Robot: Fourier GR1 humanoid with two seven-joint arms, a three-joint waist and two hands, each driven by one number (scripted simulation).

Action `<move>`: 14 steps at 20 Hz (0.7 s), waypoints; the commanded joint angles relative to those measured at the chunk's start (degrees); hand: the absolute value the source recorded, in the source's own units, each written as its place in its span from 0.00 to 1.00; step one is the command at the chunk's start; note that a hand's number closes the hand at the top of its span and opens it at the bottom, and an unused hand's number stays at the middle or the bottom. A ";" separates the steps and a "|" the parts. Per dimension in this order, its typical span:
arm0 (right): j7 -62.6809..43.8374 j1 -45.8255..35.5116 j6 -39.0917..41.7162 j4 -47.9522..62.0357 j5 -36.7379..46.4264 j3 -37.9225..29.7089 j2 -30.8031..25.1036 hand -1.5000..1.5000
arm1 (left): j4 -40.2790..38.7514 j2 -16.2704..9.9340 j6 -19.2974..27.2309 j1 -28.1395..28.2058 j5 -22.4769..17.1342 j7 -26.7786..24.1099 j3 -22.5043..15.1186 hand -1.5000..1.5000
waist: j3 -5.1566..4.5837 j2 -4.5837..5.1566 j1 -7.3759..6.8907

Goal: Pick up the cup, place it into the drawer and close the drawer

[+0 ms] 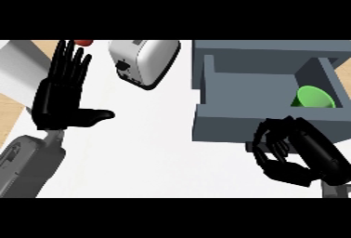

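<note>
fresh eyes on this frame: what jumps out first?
The green cup already sits inside the open grey drawer at the right, a bright colour in view. Just below the drawer front, the right hand hangs with its fingers curled and holding nothing. At the left, the left hand rests open with fingers up, and a white toaster stands at the top centre.

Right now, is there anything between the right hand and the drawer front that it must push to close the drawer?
Nothing visible. The right hand, fingers curled, sits just below the open drawer, and the green cup is already inside. The toaster stands apart, to the left.
</note>
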State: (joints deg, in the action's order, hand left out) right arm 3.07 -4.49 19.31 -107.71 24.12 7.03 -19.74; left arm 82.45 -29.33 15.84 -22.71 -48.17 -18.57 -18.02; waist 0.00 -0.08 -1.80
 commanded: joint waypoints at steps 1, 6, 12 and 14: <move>3.69 -3.09 -3.38 8.06 10.91 5.22 -0.42 1.00 | 1.64 -2.38 -3.72 5.50 -0.32 -1.73 2.69 0.00 | 0.00 0.18 0.17; 8.01 -8.07 -10.83 22.41 16.86 7.11 5.33 0.00 | 3.59 -3.89 -8.44 10.47 -0.39 -1.06 6.67 0.00 | 0.01 0.17 0.95; 7.74 -13.10 -12.72 33.15 23.13 8.02 6.66 0.00 | 3.00 -2.63 -12.63 14.76 0.17 -1.56 9.48 0.00 | 0.00 0.12 1.30; 12.68 -15.87 -14.70 41.75 22.66 5.07 5.95 0.00 | 4.12 -3.48 -14.35 17.37 0.50 -3.01 11.80 0.00 | 0.02 0.18 1.08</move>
State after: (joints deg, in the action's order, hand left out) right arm 12.32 -17.17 6.75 -74.87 44.53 13.26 -14.04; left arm 86.31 -32.89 3.85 -7.89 -48.30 -21.02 -8.93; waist 0.01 0.08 -0.93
